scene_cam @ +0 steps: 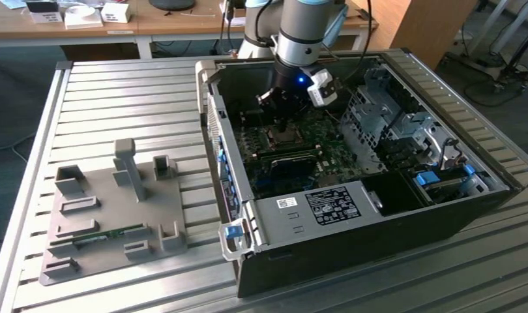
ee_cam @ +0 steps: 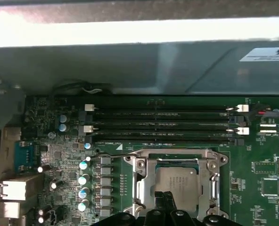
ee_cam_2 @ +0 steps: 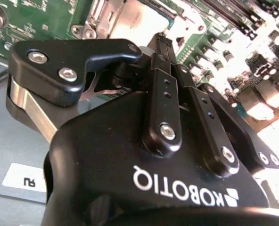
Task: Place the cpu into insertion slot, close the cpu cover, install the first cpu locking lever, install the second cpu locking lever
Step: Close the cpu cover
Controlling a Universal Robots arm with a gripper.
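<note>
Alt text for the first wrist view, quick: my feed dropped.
The shut gripper has its tips over one edge of the cpu, which sits in its socket with the cpu cover lying flat around it. Long dark memory slots run across the green motherboard beyond the socket.

The open computer case (scene_cam: 360, 215) lies on the counter (scene_cam: 116, 98), toward the exterior view's right. A parts fixture (scene_cam: 107, 195) sits on the counter near it, on the exterior view's left, with a memory module (scene_cam: 99, 236) lying in one of its slots. Inside the case, the motherboard (scene_cam: 286, 163) lies flat, and the drive cage (scene_cam: 394, 124) stands on the exterior view's right of it. In the first wrist view, the cpu (ee_cam: 177, 181) sits in its socket with the cpu cover (ee_cam: 142, 181) framing it, and the memory slots (ee_cam: 163, 125) run between the socket and the case wall. The gripper (scene_cam: 284, 127) hangs over the socket.
</note>
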